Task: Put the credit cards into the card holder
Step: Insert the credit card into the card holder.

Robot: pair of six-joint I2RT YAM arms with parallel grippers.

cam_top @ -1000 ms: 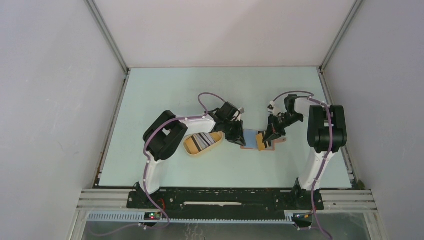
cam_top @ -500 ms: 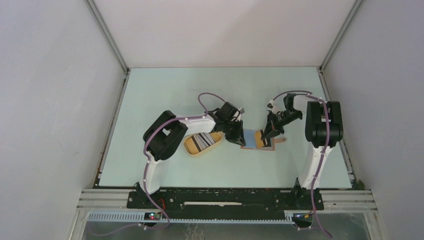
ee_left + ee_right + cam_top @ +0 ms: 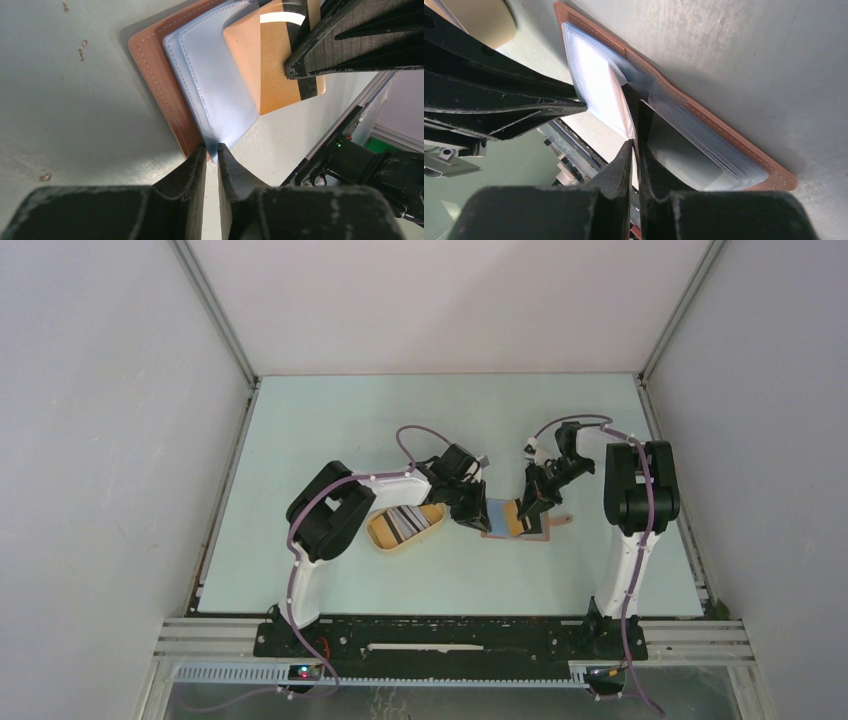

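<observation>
At the table's centre the card holder is pinched by the left end effector, an orange card clamped at it by the right end effector. The credit cards at 9 o'clock are not yet loaded

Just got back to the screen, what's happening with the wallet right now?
The left gripper pinches a corner of the open card holder. The right gripper holds an orange card over the holder's blue lining, not yet visibly in a slot. More credit cards lie in the yellow tray.
</observation>
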